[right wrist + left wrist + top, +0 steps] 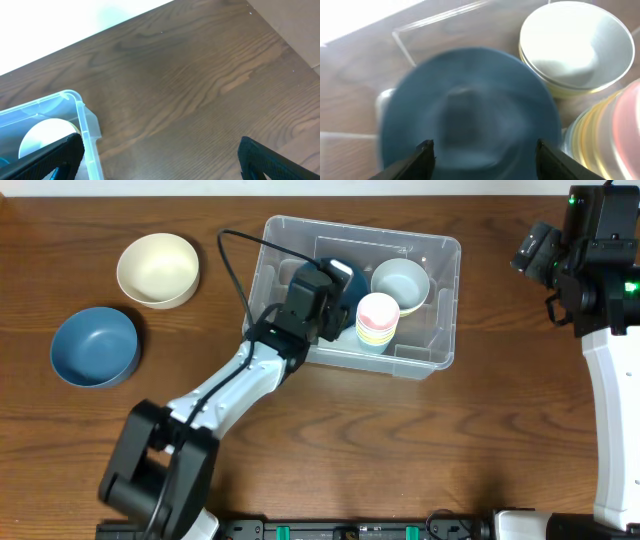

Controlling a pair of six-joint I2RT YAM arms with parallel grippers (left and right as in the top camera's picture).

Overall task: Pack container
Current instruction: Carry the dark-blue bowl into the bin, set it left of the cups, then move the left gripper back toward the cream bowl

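Observation:
The clear plastic container (pixel 441 262) stands at the table's middle back. Inside it are a dark blue bowl (pixel 351 281), a pale bowl (pixel 401 281) and a stack of pastel cups (pixel 377 321). My left gripper (pixel 328 288) reaches into the container's left half. In the left wrist view its fingers (pixel 482 150) are partly open over the blurred blue bowl (pixel 470 95), beside the pale bowl (pixel 577 45) and the cups (pixel 612 135). My right gripper (pixel 160 155) is open and empty over bare table to the right of the container's corner (pixel 86 120).
A cream bowl (pixel 158 269) and a second blue bowl (pixel 95 346) sit on the table left of the container. The right arm (pixel 585 250) stands at the far right edge. A black cable (pixel 235 265) loops by the container's left wall.

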